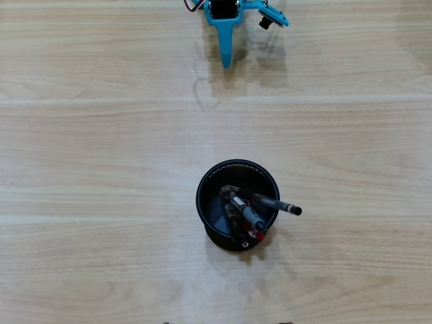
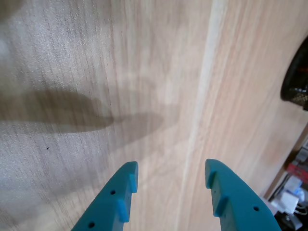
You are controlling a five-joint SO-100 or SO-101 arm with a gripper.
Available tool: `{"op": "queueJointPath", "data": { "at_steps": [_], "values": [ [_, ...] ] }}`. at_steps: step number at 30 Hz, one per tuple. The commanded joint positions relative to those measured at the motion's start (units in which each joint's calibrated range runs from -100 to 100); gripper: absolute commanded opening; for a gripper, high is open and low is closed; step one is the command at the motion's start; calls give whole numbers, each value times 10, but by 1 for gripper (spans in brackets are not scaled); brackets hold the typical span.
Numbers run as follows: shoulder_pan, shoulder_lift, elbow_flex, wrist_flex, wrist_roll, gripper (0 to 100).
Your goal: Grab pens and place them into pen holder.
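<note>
the wooden table (image 1: 101,135) fills the overhead view from edge to edge, pale planks running left to right with faint seams across them, and nearly all of it is bare boards: wide open surface to the left, to the right and above the one object standing on it. that object is the black mesh pen holder (image 1: 237,202), a round cup just below the centre of the overhead view, well apart from the arm. it holds several pens (image 1: 246,214) leaning toward the lower right; one dark pen (image 1: 282,206) sticks out past the rim to the right, and a tip with a bit of red shows at the lower rim. the teal gripper (image 1: 227,59) enters at the top edge of the overhead view, a little right of the middle, with one tapered finger pointing down the picture toward the holder and a broad stretch of board between them. in the wrist view the gripper (image 2: 171,174) rises from the bottom edge, its two teal fingers (image 2: 120,197) spread with bare wood showing in the gap, holding nothing, and their shadow lies across the boards to the left. a sliver of the holder's mesh (image 2: 296,82) clips the right edge of the wrist view, with blurred clutter in the lower right corner.
</note>
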Motion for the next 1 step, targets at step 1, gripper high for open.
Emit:
{"op": "queueJointPath", "data": {
  "at_steps": [1],
  "values": [
    [-1,-3,1,11,3,16]
  ]
}}
